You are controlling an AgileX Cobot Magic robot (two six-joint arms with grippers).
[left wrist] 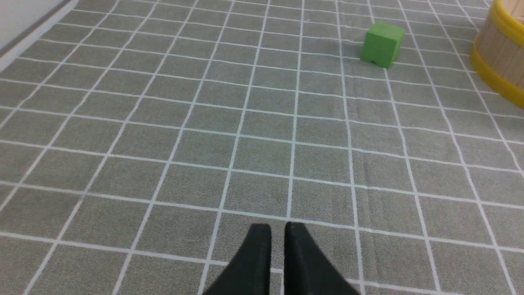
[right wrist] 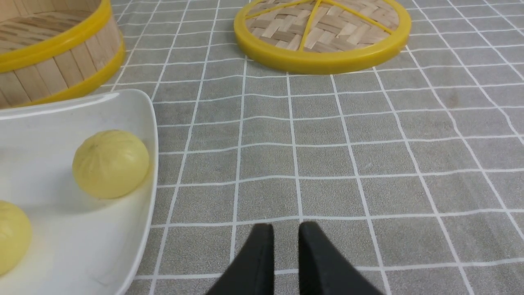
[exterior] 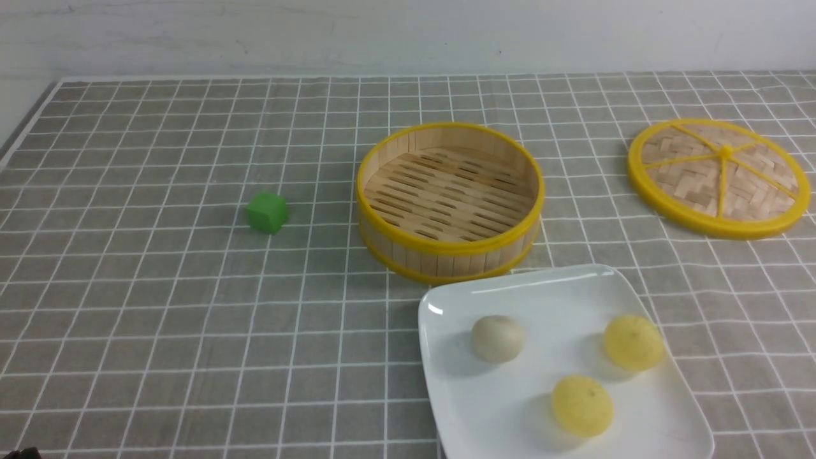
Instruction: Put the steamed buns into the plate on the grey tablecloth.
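Pale yellow are two of the steamed buns, one near the right side of the plate and one nearer to the robot; the third bun is beige and lies toward the plate's far left part. All three are inside the raised rim, and I think this is why they lie safely: the rim can stop a round thing from rolling away. They are spread with gaps between them, which probably gave the fingers room for letting each one go.

The plate lies on the grey tablecloth, close in front of the steamer, perhaps so that the way for each bun is short. The steamer is empty, and its lid lies apart on the right, where it does not block the opening. A green cube lies to the left of the steamer; it seems to have no part in this work.

The left hand has its fingertips a little apart, with nothing between them. The right hand also shows a narrow gap and touches nothing. I judge that the task is complete.
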